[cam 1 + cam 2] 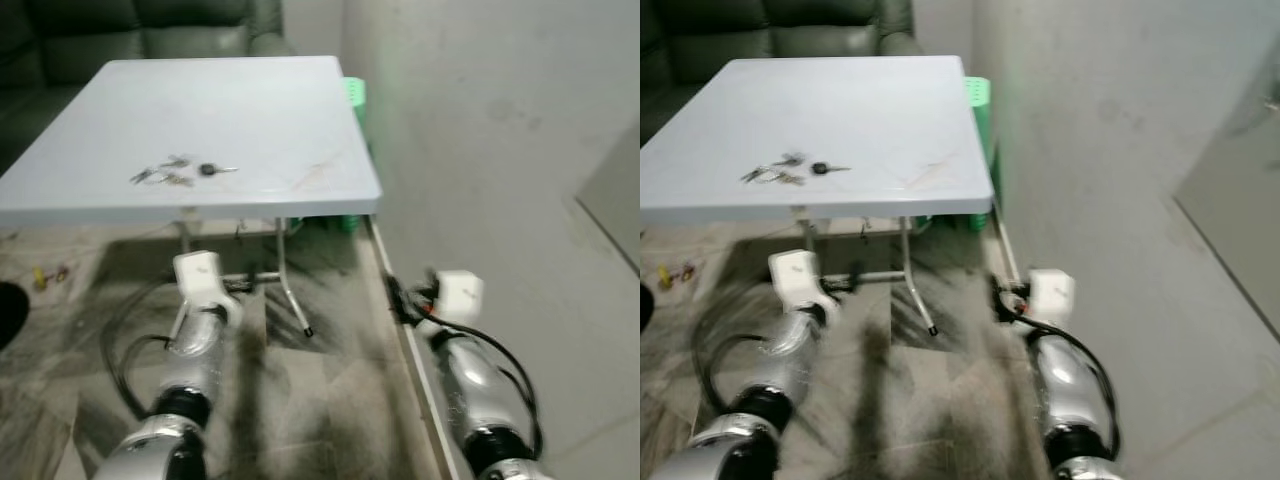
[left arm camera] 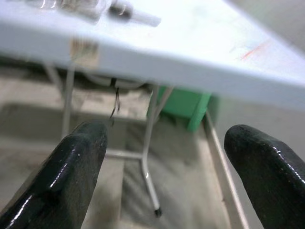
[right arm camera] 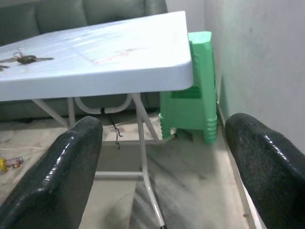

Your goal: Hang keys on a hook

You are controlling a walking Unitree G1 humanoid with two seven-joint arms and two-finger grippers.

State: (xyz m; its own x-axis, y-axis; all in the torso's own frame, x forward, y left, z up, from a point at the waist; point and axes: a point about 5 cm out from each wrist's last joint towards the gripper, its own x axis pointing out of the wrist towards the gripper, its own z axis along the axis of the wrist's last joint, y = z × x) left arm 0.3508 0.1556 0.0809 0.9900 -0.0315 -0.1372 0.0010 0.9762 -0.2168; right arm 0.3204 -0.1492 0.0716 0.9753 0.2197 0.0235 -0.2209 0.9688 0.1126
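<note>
A bunch of keys (image 1: 182,171) with a black fob lies near the front left edge of a white folding table (image 1: 260,110); the keys (image 3: 26,59) also show in the right wrist view. Both arms are held in front of the table, at about the height of its top. My left gripper (image 2: 167,176) is open with nothing between its fingers (image 2: 71,171), pointing toward the table edge. My right gripper (image 3: 164,176) is open and empty too, near the wall, its fingers (image 3: 71,171) aimed at the table's right corner.
A green plastic stool (image 3: 193,90) stands beside the table against the pale wall (image 1: 500,150). A dark sofa (image 1: 140,30) is behind the table. The table's metal legs (image 1: 292,285) stand on the marbled floor, and black cables hang from my arms. A small yellow-red object (image 1: 48,275) lies at left.
</note>
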